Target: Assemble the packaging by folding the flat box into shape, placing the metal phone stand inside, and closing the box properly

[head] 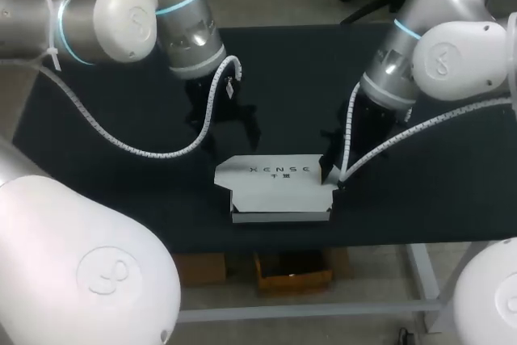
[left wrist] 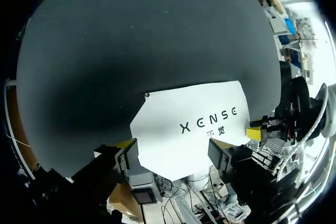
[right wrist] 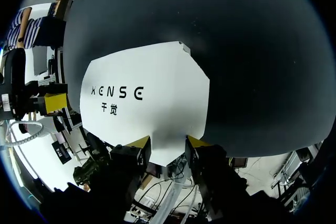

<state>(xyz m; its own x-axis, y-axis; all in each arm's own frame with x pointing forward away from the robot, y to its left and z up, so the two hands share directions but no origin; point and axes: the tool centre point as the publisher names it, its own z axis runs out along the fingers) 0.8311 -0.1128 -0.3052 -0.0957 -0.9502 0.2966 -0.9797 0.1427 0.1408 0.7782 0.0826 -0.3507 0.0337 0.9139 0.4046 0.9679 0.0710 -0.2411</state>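
The white box (head: pixel 275 187) lies partly folded near the table's front edge, its printed panel up and a low front wall raised. My right gripper (head: pixel 329 174) is at the box's right end. In the right wrist view the box's (right wrist: pixel 147 98) narrowing end flap fills the gap between the right gripper's (right wrist: pixel 168 144) yellow tips, which are part open. My left gripper (head: pixel 242 131) hovers above the box's back left part. Its fingers stand wide open in its own view (left wrist: pixel 170 150), over the printed panel (left wrist: pixel 194 124). No metal phone stand is visible.
The dark table (head: pixel 121 119) stretches bare to the left, right and behind the box. Its front edge runs just below the box. My right arm's cable loops beside the box's right end.
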